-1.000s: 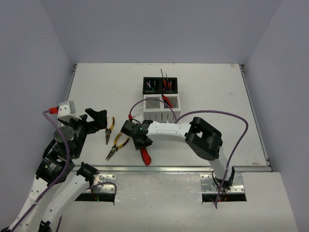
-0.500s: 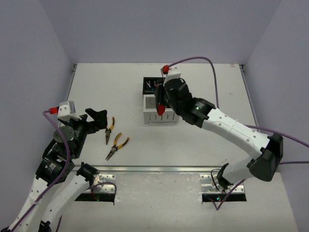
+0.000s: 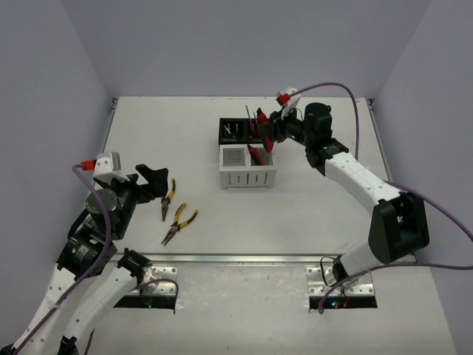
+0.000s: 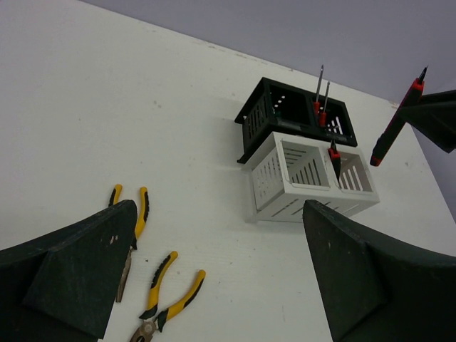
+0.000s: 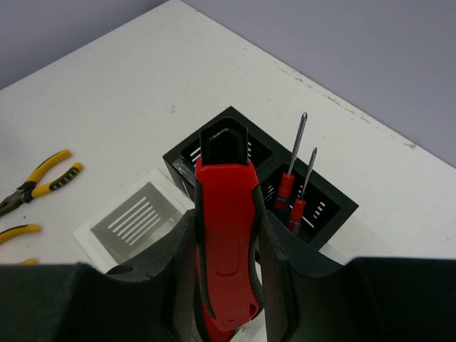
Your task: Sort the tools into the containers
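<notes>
Grey walls (image 3: 66,66) close in a white surface (image 3: 148,133). The right fingers (image 5: 178,263) are clamped on a red-and-black knife (image 5: 226,214), held in the air over the right side of two boxes. The black box (image 3: 230,132) sits against the far side of the white box (image 3: 247,177), and two screwdrivers (image 5: 288,192) stand in its right compartment. A second knife (image 3: 256,154) leans in the white box, seemingly in its right compartment. The left fingers (image 4: 78,271) stand wide apart and empty, near two pliers (image 3: 177,224) lying on the surface.
</notes>
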### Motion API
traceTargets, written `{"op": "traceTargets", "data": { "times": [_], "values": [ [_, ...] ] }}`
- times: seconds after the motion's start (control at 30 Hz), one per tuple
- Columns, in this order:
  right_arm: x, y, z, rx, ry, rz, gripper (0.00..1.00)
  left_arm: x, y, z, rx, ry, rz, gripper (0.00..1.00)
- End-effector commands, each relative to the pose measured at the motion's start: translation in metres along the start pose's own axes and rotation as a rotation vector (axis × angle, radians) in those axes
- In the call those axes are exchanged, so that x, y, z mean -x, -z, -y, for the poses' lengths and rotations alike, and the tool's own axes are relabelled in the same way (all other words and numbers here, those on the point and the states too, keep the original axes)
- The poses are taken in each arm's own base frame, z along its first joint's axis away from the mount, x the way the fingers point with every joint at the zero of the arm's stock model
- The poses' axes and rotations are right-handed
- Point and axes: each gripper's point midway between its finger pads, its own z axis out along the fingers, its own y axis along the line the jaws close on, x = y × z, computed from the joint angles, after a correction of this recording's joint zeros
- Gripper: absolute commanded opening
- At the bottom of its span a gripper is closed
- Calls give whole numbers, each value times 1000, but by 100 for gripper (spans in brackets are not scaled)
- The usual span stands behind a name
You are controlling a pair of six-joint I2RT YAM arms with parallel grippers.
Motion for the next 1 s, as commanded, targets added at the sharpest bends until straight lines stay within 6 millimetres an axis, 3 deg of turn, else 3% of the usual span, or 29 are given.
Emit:
{"op": "traceTargets", "data": {
  "times": [0.0, 0.27, 0.43, 0.53, 0.57, 0.63, 0.67, 0.7, 0.97],
  "values": [
    [24, 8, -47, 409, 67, 133, 0, 4, -6, 11, -45, -12, 6, 100],
    [-25, 6, -53, 507, 37, 59, 1, 3, -5, 15, -66, -15, 3, 100],
    [-37, 7, -54, 500, 30, 60, 7, 3, -5, 16, -74, -15, 0, 100],
    [-40, 7, -50, 473, 28, 55, 20, 2, -5, 17, -77, -16, -1, 100],
    [-41, 6, -49, 466, 23, 50, 30, 3, -5, 17, -77, -16, -1, 100],
    [-43, 6, -47, 451, 17, 37, 61, 3, -5, 16, -71, -14, 3, 100],
    [-40, 5, -45, 444, 18, 41, 61, 3, -5, 15, -69, -14, 4, 100],
    [-39, 6, -44, 435, 8, 34, 96, 4, -5, 14, -65, -14, 6, 100],
    [-18, 14, -35, 339, 34, 29, 99, 0, -8, 13, -50, -20, -10, 100]
  ]
}}
